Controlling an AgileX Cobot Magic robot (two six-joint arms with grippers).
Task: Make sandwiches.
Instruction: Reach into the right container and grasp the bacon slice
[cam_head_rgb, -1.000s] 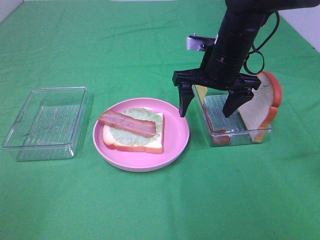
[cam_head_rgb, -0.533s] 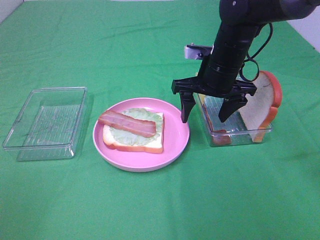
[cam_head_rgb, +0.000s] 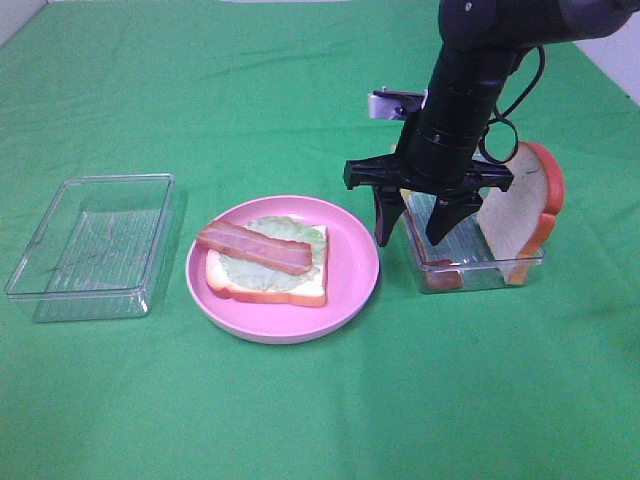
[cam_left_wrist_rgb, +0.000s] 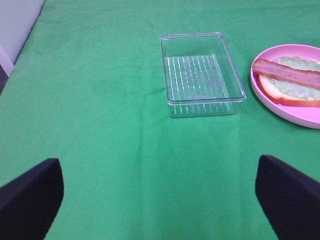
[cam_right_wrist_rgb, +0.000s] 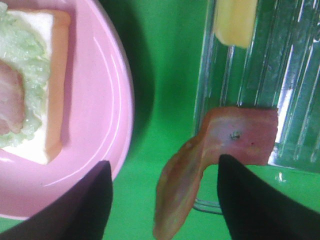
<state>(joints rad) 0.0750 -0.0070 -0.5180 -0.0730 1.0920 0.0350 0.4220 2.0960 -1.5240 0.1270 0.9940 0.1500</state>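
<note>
On the pink plate (cam_head_rgb: 350, 285) lies a bread slice (cam_head_rgb: 300, 285) topped with lettuce (cam_head_rgb: 262, 274) and a bacon strip (cam_head_rgb: 255, 247). My right gripper (cam_head_rgb: 412, 228) hangs over the near-left wall of the right clear tray (cam_head_rgb: 500, 262), its jaws partly closed and straddling that wall. In the right wrist view a second bacon strip (cam_right_wrist_rgb: 225, 140) droops over the tray wall between the fingers (cam_right_wrist_rgb: 85, 205), with a gap on the plate side. A yellow cheese square (cam_right_wrist_rgb: 234, 20) lies in the tray, and a second bread slice (cam_head_rgb: 520, 215) leans on its right side. My left gripper (cam_left_wrist_rgb: 160, 200) is open over bare cloth.
An empty clear tray (cam_head_rgb: 95, 245) sits left of the plate, also seen from the left wrist (cam_left_wrist_rgb: 200, 75). Green cloth covers the whole table, with open cloth in front of the plate and trays.
The right gripper's jaws have narrowed a good deal and it has shifted slightly toward the tray's wall. Plate, food and left gripper have not moved.
</note>
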